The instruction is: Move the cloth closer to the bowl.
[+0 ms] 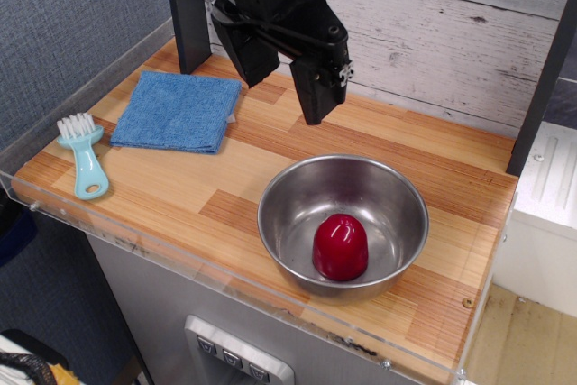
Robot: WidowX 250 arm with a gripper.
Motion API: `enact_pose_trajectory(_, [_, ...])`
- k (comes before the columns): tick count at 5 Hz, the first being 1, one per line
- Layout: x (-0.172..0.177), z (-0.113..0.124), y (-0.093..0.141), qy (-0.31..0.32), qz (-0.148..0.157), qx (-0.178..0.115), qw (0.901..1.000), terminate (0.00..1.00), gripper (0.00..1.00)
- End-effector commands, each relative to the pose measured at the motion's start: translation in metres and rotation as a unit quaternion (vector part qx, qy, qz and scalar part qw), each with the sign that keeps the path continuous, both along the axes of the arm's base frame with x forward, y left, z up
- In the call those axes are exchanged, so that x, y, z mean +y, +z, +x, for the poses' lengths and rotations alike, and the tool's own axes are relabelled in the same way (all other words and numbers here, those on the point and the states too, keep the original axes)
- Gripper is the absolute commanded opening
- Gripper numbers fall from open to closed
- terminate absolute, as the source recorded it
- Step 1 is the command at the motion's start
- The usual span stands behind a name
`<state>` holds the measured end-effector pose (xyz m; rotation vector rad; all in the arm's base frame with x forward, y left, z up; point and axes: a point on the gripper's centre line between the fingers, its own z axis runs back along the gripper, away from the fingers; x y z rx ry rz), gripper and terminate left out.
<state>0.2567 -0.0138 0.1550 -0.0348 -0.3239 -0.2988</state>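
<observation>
Blue terry fabric marks the cloth [177,111], which lies flat and folded square near the back left corner of the worktop [225,178], a wood-patterned surface of striped orange and tan planks. Its far edge sits close to the base of a dark upright post [189,11] at the back edge. Just beside the cloth's left side, towards the left edge of the worktop, lies a pale turquoise brush [85,158] with white bristles pointing to the back and its looped handle pointing to the front edge; the bristles are close to the cloth's near left corner, though whether they touch it cannot be told.

Well apart from the cloth, towards the front right of the worktop, stands the stainless-steel bowl [397,200], upright, with a shiny rolled rim. Inside it, resting on the bottom slightly to the front, is a glossy red dome-shaped object [341,246].

Above the back of the worktop hangs the black gripper [315,96], between the cloth and the bowl and clear of both. Its dark fingers point down and show a gap between them from this angle, so the jaws are apart. Nothing is seen held in it.

A clear plastic lip [180,263] runs along the front and right edges of the worktop.
</observation>
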Motion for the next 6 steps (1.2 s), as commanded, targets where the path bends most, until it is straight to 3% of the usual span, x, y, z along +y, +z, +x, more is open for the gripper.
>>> enact_pose_trajectory(1, [0.000, 0.000, 0.000, 0.000, 0.000, 0.000, 1.0000, 0.00, 1.00])
enact_pose_trajectory(2, [0.033, 0.009, 0.006, 0.058, -0.030, -0.002, 0.9979, 0.00, 1.00])
enact_pose_trajectory(4, [0.095, 0.026, 0.003, 0.138, -0.044, 0.001, 0.9895, 0.00, 1.00])
enact_pose_trajectory(6, [0.144, 0.044, -0.025, 0.202, -0.028, 0.013, 0.9789, 0.00, 1.00])
